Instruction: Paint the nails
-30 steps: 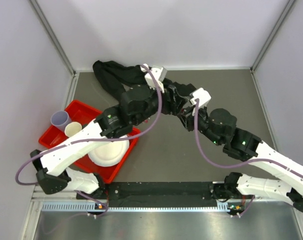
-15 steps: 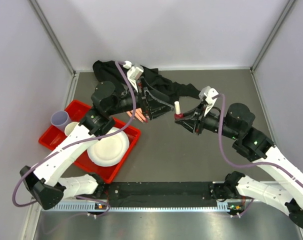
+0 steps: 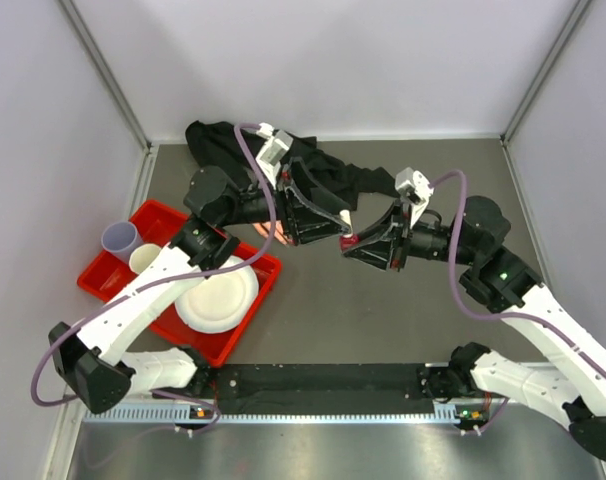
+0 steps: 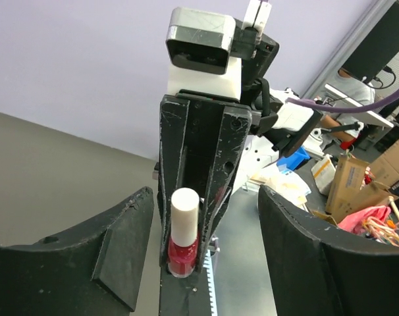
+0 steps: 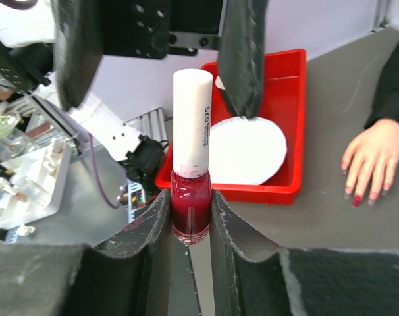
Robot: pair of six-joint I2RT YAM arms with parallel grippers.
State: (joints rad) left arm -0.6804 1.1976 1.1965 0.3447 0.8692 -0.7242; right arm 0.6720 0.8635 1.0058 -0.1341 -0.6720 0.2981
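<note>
The right tool (image 5: 191, 220) clamps the polish bottle (image 5: 190, 205); the left tool (image 4: 205, 197) gapes wide, flanking its white cap (image 5: 191, 118) (centre, close, twist straight). The nails (image 5: 356, 200) lie on the desk (image 5: 318, 227), at the right wrist view's 3 o'clock.

Above mid-worktop (image 3: 383, 320): right gripper (image 5: 191, 214) clamped on a polish bottle (image 5: 191, 178), white cap upright between the spread fingers (image 5: 244, 59) of the left gripper (image 4: 206, 197), with wide gaps either side of the cap. Along the left edge: red tray (image 3: 108, 275) holding a plate (image 5: 242, 148) and two cups (image 3: 120, 238). Near the tray, beneath the left arm: mannequin hand (image 5: 372, 155) lying flat, black sleeve (image 3: 218, 150) heaped toward the back wall. Bare grey surface toward the arm bases and on the right, open for passage.
</note>
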